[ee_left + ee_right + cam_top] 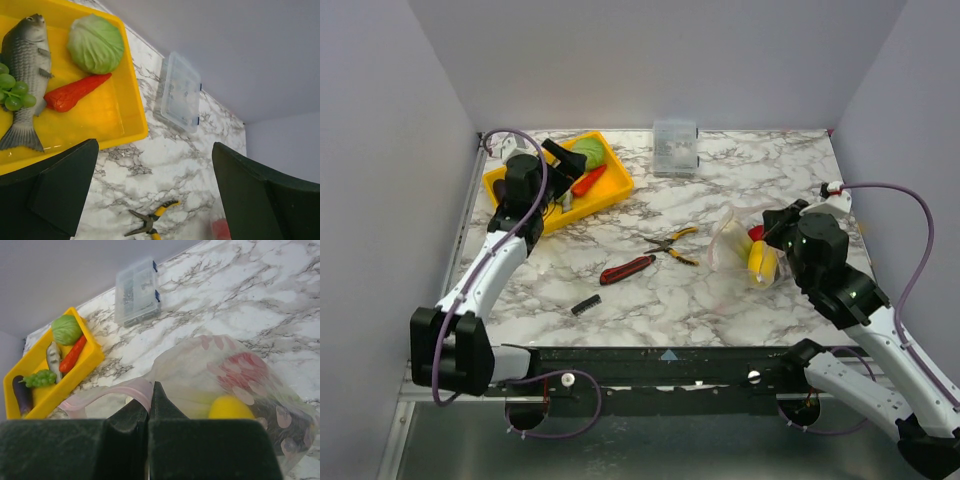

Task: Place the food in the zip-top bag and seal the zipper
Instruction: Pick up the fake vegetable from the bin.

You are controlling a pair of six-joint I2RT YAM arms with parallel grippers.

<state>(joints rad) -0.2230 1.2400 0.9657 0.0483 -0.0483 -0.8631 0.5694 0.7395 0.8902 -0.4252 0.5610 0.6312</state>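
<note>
The zip-top bag (735, 245) lies on the right of the table with a yellow fruit (227, 407) and a red tomato (245, 367) inside it. My right gripper (151, 385) is shut on the bag's pinkish zipper (115, 392) at the mouth. More food sits in the yellow tray (131, 85): a grey fish (25, 65), green grapes (12, 92), a green cabbage (96, 42), a red piece (75, 92) and a purple eggplant (22, 394). Over the tray's near right edge my left gripper (155, 150) stands wide open with nothing between its fingers.
Yellow-handled pliers (672, 245) and a red-handled knife (627, 268) lie mid-table between tray and bag. A small clear rigid box (675, 147) stands at the back wall. A small black piece (585, 304) lies near the front edge. Walls close in left, right and behind.
</note>
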